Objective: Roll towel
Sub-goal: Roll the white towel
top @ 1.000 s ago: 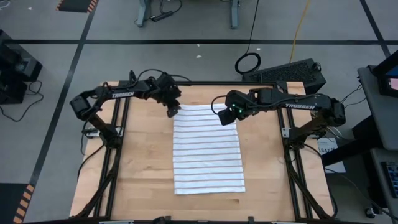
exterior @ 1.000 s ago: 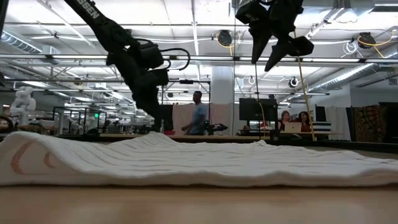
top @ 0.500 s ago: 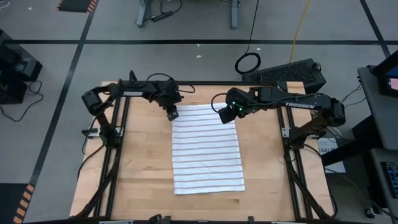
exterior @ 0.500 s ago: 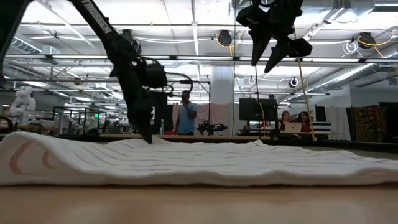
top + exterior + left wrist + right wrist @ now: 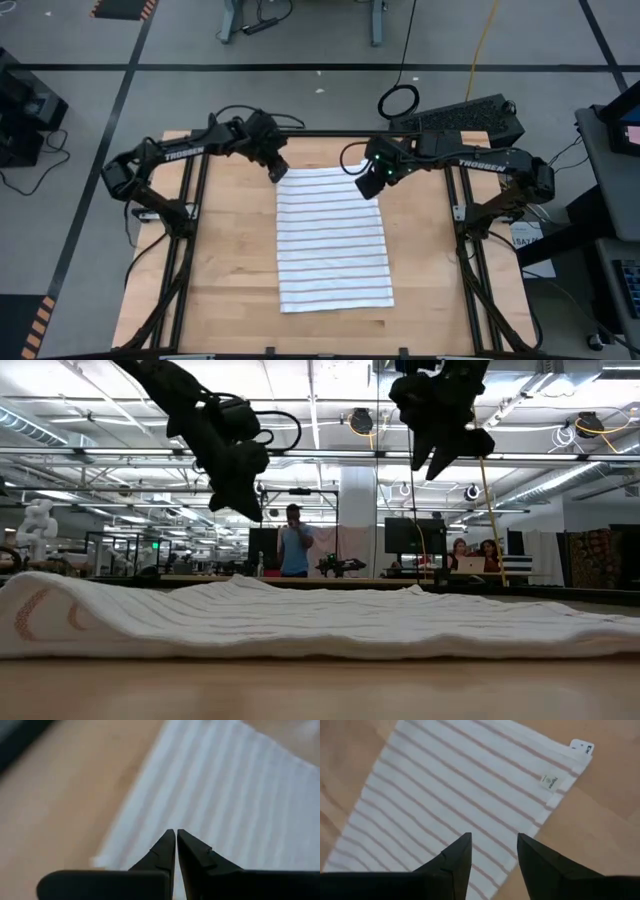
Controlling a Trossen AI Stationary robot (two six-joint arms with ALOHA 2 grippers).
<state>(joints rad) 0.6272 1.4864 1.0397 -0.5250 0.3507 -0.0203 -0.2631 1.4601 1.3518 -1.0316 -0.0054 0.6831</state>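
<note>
Two grippers hang above the far end of the striped towel (image 5: pixel 333 238), which lies flat along the middle of the wooden table (image 5: pixel 230 260). Left gripper (image 5: pixel 277 174) has its fingers pressed together, empty; right gripper (image 5: pixel 366 187) holds its fingers apart, gripping nothing.

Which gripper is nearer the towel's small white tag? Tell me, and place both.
Right. The right gripper hangs above the towel's far right corner, beside the tag. The left gripper, shut, hangs above the far left corner, across the towel's width.
</note>
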